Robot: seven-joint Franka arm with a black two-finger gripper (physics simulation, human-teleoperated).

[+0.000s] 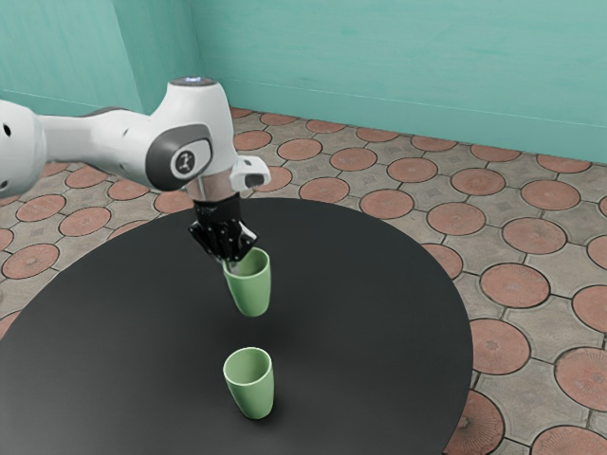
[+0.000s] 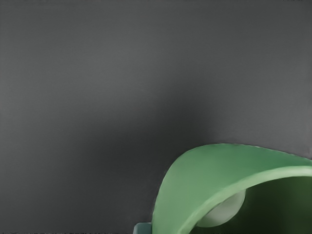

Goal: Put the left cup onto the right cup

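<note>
My gripper (image 1: pixel 235 256) is looking matt black, like hard plastic, and my arm (image 1: pixel 95 142) is showing a smooth, glossy white shell. The lifted cup (image 1: pixel 252 284) and the standing cup (image 1: pixel 250 383) are both reading as smooth, satin green plastic. The table (image 1: pixel 379 303) is showing an even matt black top, and the floor tiles (image 1: pixel 531 237) are looking rough and earthen.

Teal walls (image 1: pixel 379 47), terracotta floor (image 1: pixel 531 227) (round tiles), round black table (image 1: pixel 379 284)

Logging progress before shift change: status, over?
End effector shut on lifted cup, clear of table. Second cup upright on table, nearer the camera. Nothing between them.
</note>
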